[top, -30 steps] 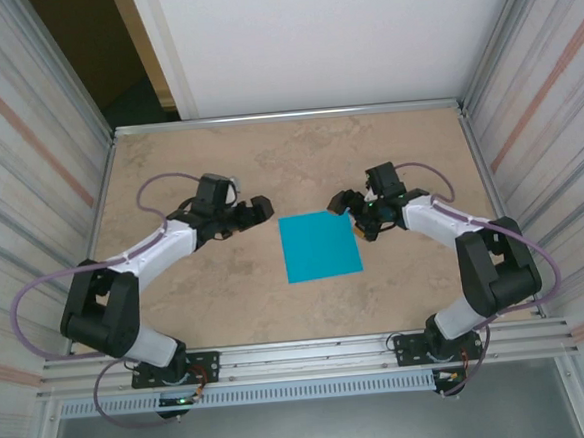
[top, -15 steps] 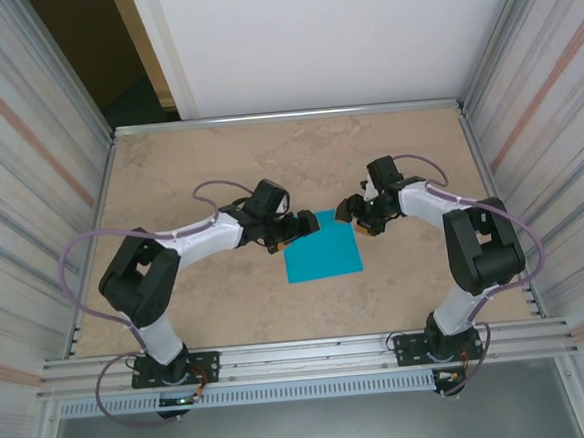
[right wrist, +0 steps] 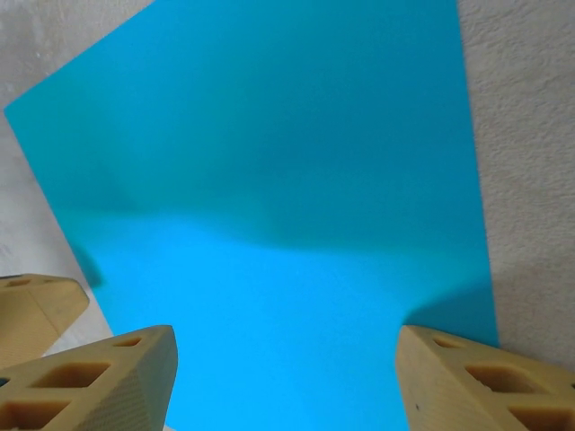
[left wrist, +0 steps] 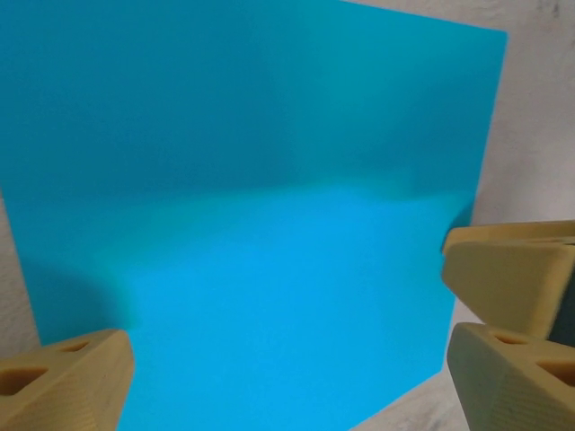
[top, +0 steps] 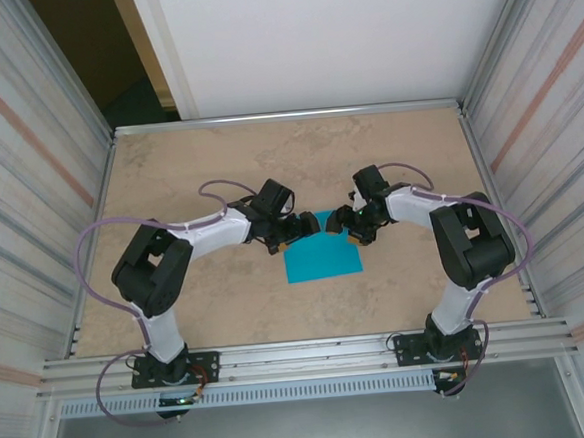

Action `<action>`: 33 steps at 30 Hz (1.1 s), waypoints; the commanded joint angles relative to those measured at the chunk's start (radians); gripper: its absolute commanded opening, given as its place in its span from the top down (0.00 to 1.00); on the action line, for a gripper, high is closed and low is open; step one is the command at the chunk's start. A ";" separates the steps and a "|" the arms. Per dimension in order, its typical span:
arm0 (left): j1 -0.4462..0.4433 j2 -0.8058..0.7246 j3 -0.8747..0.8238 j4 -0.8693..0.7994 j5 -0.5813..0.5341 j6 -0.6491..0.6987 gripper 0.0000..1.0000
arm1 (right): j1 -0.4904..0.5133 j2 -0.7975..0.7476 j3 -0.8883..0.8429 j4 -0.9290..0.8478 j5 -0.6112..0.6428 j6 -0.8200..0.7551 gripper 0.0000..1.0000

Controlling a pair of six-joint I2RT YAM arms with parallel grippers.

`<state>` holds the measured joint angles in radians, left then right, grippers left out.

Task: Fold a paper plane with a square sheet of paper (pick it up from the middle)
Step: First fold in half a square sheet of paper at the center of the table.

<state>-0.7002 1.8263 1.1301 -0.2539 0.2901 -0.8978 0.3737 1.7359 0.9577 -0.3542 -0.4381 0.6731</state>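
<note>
1. Your sheet of paper (top: 322,258) lies flat and unfolded at the middle of the table (top: 207,155).
2. At its far edge, your left gripper (top: 303,225) and right gripper (top: 343,219) meet with jaws spread and empty, likely placed to pinch that edge.

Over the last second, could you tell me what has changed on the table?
The left gripper swung in from the left toward the middle and now hovers over the far edge of the square sheet of paper. The right gripper edged slightly leftward to meet it there. Both stand open; nothing was grasped. The sheet stayed flat in place.
</note>
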 commanded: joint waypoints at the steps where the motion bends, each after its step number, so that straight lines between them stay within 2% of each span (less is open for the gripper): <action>1: 0.009 0.014 0.025 -0.054 -0.031 0.039 0.09 | 0.020 -0.002 -0.053 0.007 0.019 0.067 0.35; 4: 0.016 0.009 0.014 -0.056 -0.036 0.051 0.10 | 0.021 -0.017 -0.074 0.056 -0.025 0.105 0.35; 11: 0.039 -0.032 -0.029 -0.023 -0.017 0.060 0.10 | -0.032 -0.120 -0.073 0.047 0.014 0.064 0.35; 16: 0.042 -0.019 -0.034 0.010 0.017 0.066 0.14 | -0.017 -0.093 -0.037 -0.031 0.036 -0.033 0.40; 22: 0.043 -0.030 -0.026 0.010 0.010 0.066 0.19 | 0.000 -0.053 -0.032 -0.034 0.042 -0.040 0.48; 25: 0.044 -0.037 -0.035 0.002 -0.015 0.067 0.20 | 0.002 -0.029 -0.034 -0.033 0.046 -0.037 0.48; 33: 0.045 0.029 -0.018 0.020 0.055 0.064 0.21 | 0.013 0.004 -0.042 -0.019 0.049 -0.029 0.47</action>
<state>-0.6609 1.8282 1.1049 -0.2306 0.3180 -0.8421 0.3771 1.7023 0.9115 -0.3481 -0.4129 0.6609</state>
